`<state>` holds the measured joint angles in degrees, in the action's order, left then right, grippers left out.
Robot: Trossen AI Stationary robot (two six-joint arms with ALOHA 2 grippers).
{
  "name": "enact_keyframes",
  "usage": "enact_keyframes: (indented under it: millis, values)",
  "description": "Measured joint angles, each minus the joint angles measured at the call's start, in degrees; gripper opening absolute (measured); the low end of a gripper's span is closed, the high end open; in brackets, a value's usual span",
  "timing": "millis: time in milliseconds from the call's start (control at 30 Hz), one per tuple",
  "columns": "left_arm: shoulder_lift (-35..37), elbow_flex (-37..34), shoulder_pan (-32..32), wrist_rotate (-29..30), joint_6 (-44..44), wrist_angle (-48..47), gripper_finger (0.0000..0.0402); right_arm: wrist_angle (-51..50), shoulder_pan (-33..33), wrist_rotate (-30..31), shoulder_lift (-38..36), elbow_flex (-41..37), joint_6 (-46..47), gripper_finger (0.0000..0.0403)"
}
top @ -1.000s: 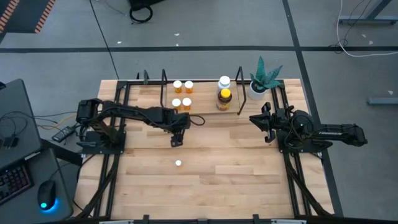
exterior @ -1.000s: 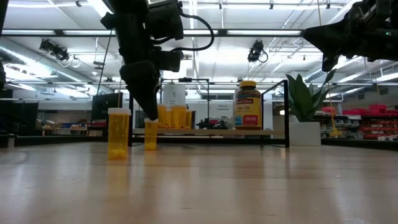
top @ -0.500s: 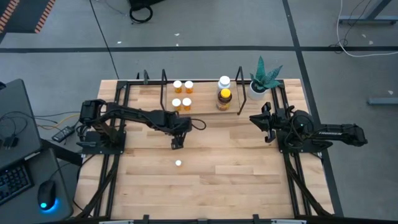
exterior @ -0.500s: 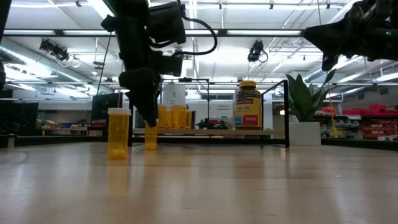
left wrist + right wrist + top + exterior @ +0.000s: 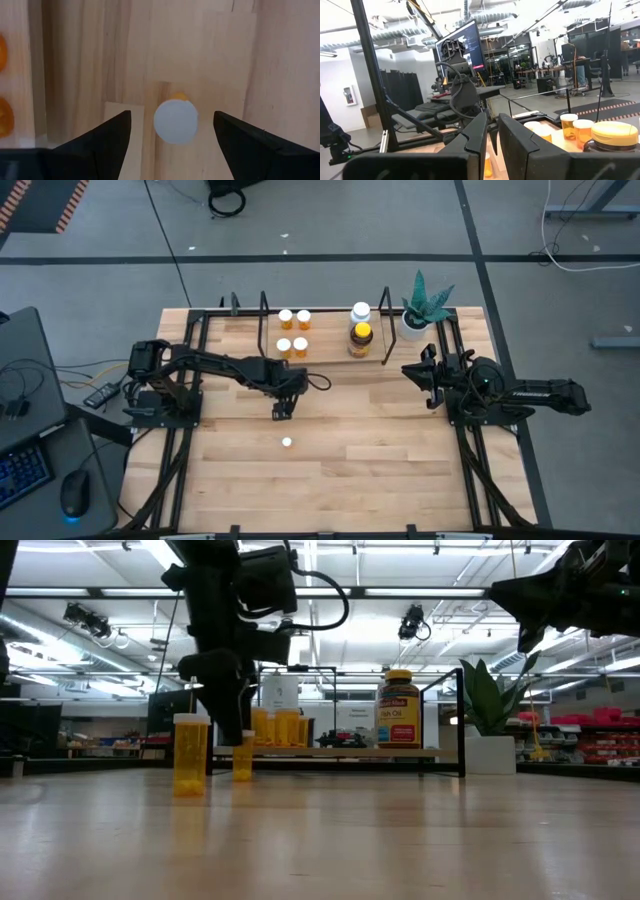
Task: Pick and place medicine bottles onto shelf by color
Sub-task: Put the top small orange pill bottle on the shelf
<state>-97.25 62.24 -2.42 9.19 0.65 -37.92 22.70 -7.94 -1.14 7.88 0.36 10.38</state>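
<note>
Hovering over an orange bottle near the surface's centre, the left tool is released, fingers straddling its white cap; a second bottle stands at its six o'clock. Right tool waits at three o'clock, fingers nearly together, empty.

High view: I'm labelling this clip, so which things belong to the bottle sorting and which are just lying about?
Job: shelf, orange bottles on it, white bottle, amber bottle, two loose orange bottles.
Lying about: potted plant, keyboard, mouse.

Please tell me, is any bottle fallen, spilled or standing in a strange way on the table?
Nothing stands out. Four small orange bottles and two bigger bottles stand upright on the shelf. Two more orange bottles stand upright on the table; the left gripper, open, is over one.
</note>
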Motion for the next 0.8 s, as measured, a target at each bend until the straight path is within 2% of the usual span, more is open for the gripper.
enact_keyframes:
  millis: [300, 800]
  values:
    - [-0.3, 0.0, 0.0, 0.6, 1.3, 0.4, 0.0283, 0.0, 0.0, 0.0, 0.0, 0.0, 0.0, 0.0057]
    - [-0.3, 0.0, 0.0, 0.7, 1.4, 0.5, 0.0175, 0.0, 0.0, 0.0, 0.0, 0.0, 0.0, 0.0057]
